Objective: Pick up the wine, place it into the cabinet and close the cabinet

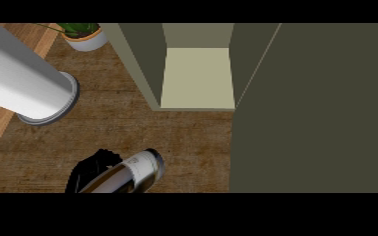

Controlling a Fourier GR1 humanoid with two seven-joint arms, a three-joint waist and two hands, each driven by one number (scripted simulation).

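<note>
One wine bottle (pixel 136 172) shows at the near edge of the wooden counter (pixel 111 125), low in the head view and a little left of the middle. It is dark, with a white label and a metallic sheen along its side, and it appears tilted, its base or broad end turned up toward the viewer. A black hand (pixel 90 171) sits against the bottle's left side, its fingers curled round it, so the hand is clamped on the bottle. Which of the robot's hands this is cannot be told for certain; it comes in from the lower left, so it reads as the left hand. Whether the bottle touches the counter or is lifted off it cannot be told.

Beyond the bottle, toward the far edge of the counter, stands an olive-green cabinet (pixel 140 65). It is open, showing a pale cream shelf (pixel 198 77) inside. Its door (pixel 306 110) is swung out and fills the right side of the view as a broad, dark olive panel.

At the left edge of the counter a large white cylinder (pixel 33 82) with a grey rim leans into view. Near the far left corner sits a small white pot with a green plant (pixel 85 36).
</note>
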